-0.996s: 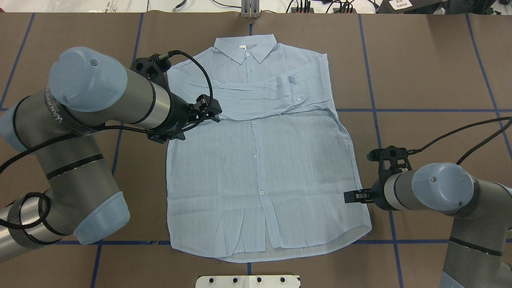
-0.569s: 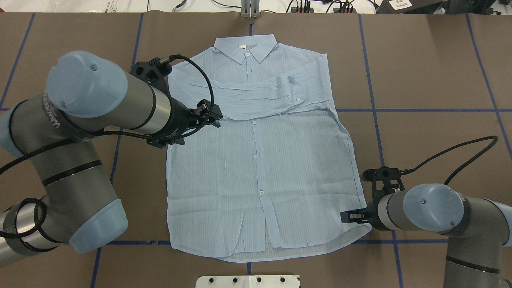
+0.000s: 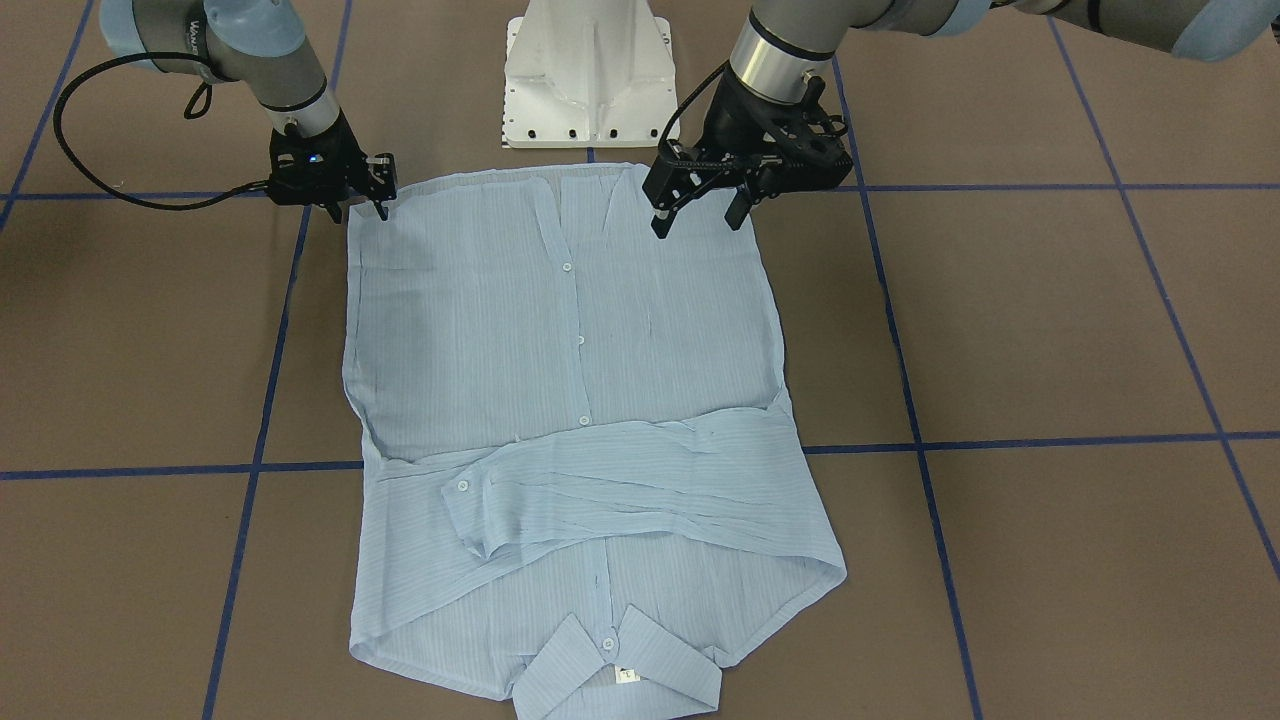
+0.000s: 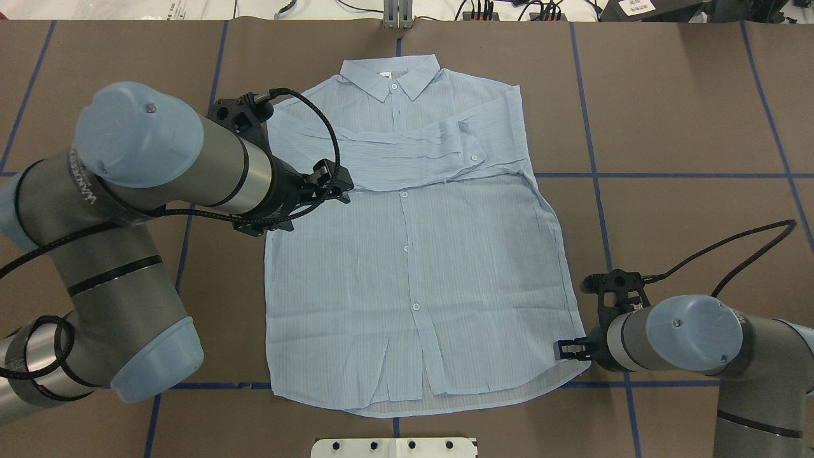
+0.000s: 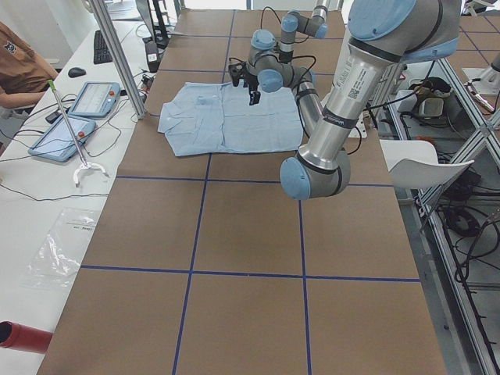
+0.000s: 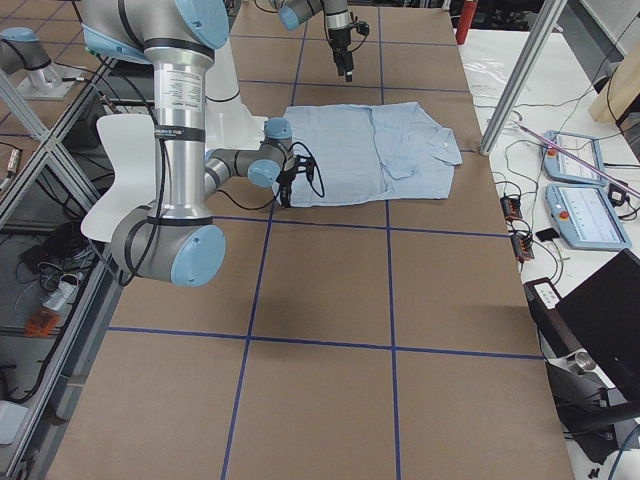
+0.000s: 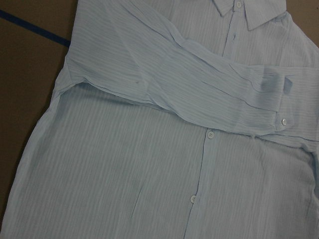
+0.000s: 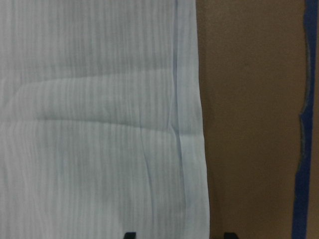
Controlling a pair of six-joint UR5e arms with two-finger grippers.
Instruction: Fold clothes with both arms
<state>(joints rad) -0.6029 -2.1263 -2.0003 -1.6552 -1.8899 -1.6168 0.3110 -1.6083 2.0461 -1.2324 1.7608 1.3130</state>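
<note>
Overhead exterior: shirt [image 4: 413, 267] flat (sleeve [image 4: 407, 156] folded across chest).

A brown paper-like cover [image 4: 699, 95] spreads over the whole table, marked into large squares by blue tape lines [image 4: 674, 175]. A white metal pedestal [image 3: 588, 70] stands at the middle of one long edge. Along the opposite side runs a white bench [image 5: 31, 203], set off by slanting aluminium posts [image 5: 119, 55]. On it lie two tablet-like screens [image 5: 94, 99], a keyboard [image 5: 102, 47], a mouse [image 5: 76, 72], a clear plastic bag [image 5: 58, 250] and a red cylinder [image 5: 23, 336]. A person in a brown top [image 5: 19, 55] shows by the bench. A dark laptop [image 6: 600, 320] stands further along. The light is bright and even, with soft shadows.
</note>
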